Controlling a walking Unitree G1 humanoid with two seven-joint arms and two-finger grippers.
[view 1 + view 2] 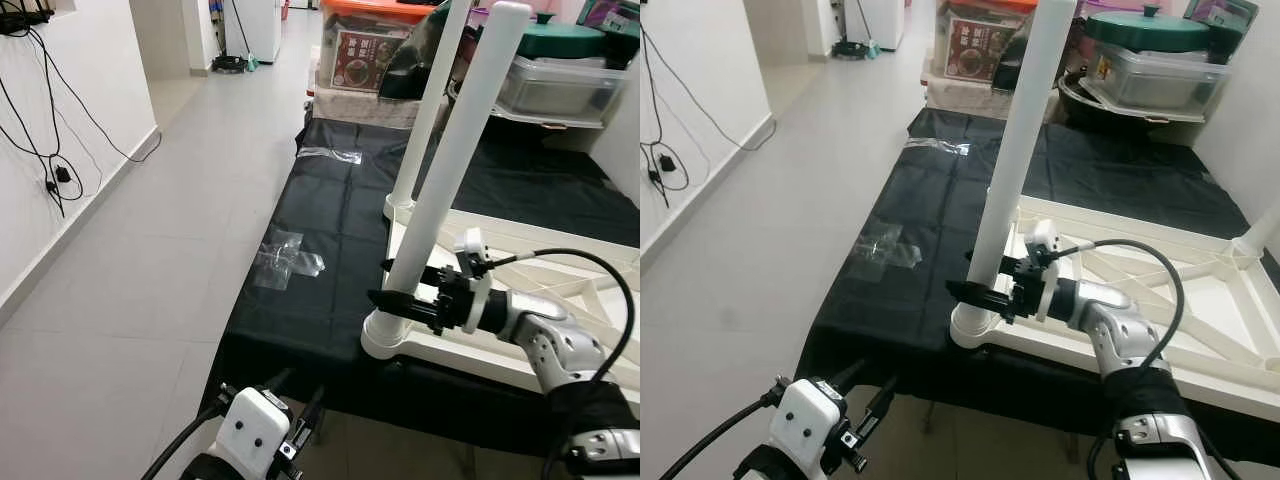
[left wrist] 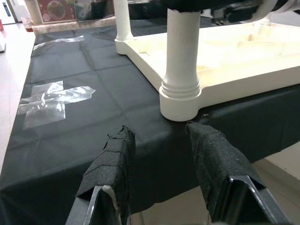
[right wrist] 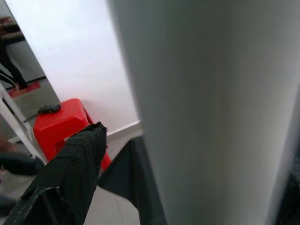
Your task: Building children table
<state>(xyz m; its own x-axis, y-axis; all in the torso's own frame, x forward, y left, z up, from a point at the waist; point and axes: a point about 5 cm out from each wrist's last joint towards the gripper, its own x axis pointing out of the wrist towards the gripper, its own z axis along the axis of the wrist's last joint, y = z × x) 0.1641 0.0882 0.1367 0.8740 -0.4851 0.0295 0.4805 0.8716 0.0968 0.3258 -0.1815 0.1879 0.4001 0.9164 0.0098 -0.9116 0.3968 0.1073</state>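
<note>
A white children's table (image 1: 560, 275) lies upside down on a black cloth. A long white leg (image 1: 440, 180) stands upright in its near corner socket (image 2: 180, 101). My right gripper (image 1: 388, 282) straddles this leg just above the socket, open. In the right wrist view one finger (image 3: 70, 173) shows a gap to the leg (image 3: 211, 112). A second leg (image 1: 430, 100) stands in the corner behind it. My left gripper (image 2: 159, 136) hangs open just in front of and above the cloth's front edge, pointing at the socket, with nothing between its fingers.
The black cloth (image 1: 330, 220) has clear tape patches (image 1: 285, 258) on it. Boxes (image 1: 370, 50) and plastic containers (image 1: 560, 85) crowd the far end. A tiled floor (image 1: 150, 270) lies to the left, by a wall with hanging cables (image 1: 50, 150). A red stool (image 3: 61, 126) stands nearby.
</note>
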